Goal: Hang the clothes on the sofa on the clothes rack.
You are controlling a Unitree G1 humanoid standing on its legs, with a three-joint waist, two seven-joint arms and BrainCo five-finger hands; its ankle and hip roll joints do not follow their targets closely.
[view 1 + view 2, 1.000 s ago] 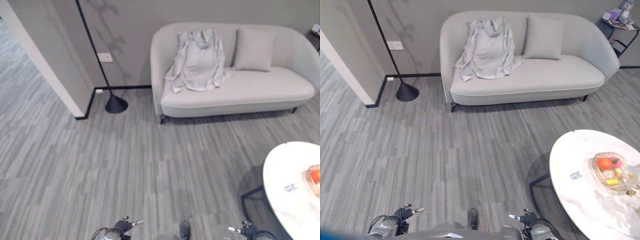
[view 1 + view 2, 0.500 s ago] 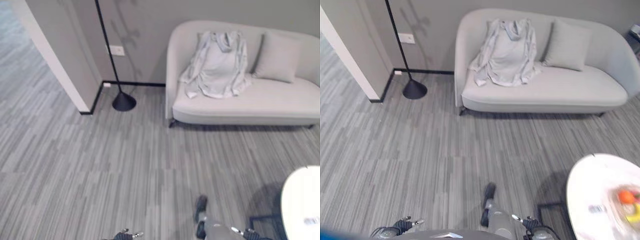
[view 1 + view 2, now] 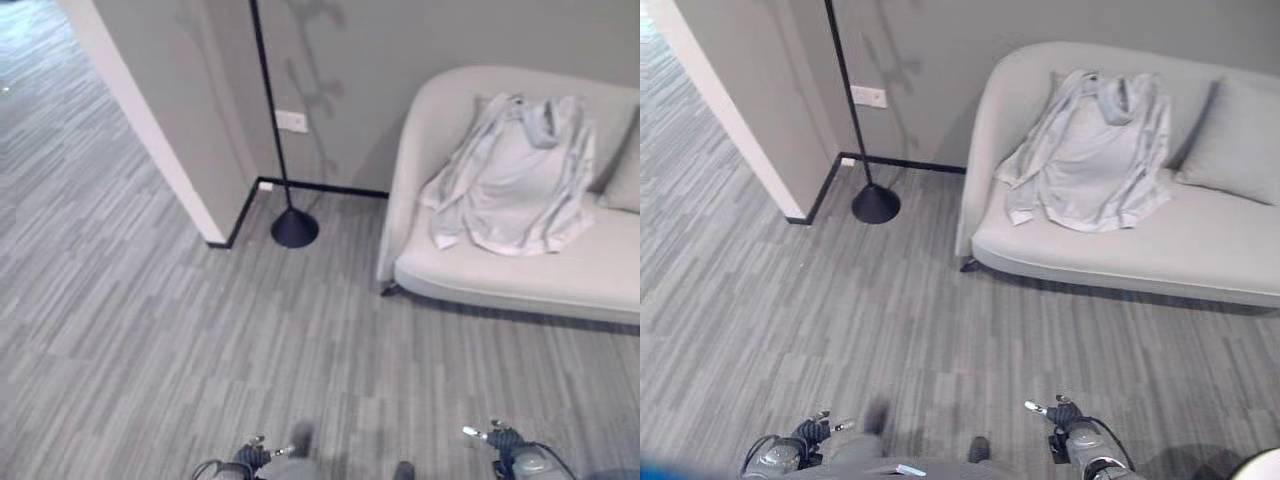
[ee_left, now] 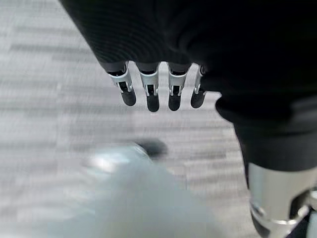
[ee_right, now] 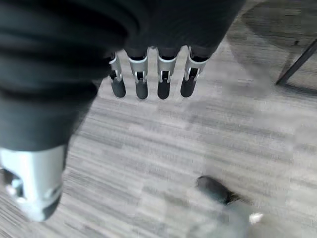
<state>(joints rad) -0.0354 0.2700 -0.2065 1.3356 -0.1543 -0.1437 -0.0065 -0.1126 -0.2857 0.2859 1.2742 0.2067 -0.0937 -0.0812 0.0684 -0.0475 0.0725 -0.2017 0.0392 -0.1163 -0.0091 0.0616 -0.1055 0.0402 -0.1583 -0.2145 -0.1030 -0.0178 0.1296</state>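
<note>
Camera panning left since earlier frame: round table almost gone from sight. Light grey hooded top (image 3: 1090, 155) lying draped over sofa (image 3: 1040, 250) backrest and seat. Left hand (image 4: 158, 94) and right hand (image 5: 148, 82) hanging empty, fingers relaxed, over floor.

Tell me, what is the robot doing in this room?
The robot is walking across the grey striped floor, some way from a pale grey curved sofa. A light grey hooded top lies draped over the sofa's back and seat, beside a grey cushion. Nothing is touching the top yet. The left hand and the right hand hang low with straight fingers and hold nothing. A black clothes rack stands by the wall near the sofa.
</note>
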